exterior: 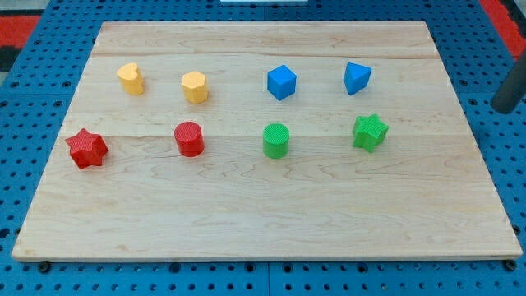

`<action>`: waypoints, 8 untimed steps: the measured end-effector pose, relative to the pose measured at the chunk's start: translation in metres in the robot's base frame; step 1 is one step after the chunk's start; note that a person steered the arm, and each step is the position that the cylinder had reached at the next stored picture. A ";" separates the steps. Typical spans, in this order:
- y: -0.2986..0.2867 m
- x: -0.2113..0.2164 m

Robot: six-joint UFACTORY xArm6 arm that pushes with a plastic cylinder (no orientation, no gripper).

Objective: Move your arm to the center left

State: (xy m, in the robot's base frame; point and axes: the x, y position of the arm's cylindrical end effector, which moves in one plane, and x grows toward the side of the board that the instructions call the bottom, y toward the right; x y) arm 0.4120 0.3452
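My tip shows; its dark rod [509,89] crosses the frame edge at three o'clock, off the pale wooden desk [263,222]. There is no pincer, so no opening to tell. The goal, centre left at nine o'clock, lies by the red plastic star block [86,148], probably calling for a path skirting the red cylinder block [190,138].

Eight blocks sit on the board [263,222] in two rows. The row nearer the view's top runs left to right: yellow heart [131,78], yellow hexagon [195,86], blue cube [281,82], blue wedge [357,78]. Below it run red star [86,149], red cylinder [190,138], green cylinder [276,140], green star [370,131]. My tip [503,110] lies off the board, right of the blue wedge.
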 end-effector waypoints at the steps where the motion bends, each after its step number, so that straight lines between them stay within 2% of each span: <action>1: -0.019 0.006; 2: -0.031 0.006; 3: -0.068 -0.005; 8: -0.287 -0.010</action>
State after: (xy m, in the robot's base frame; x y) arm 0.4019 0.0578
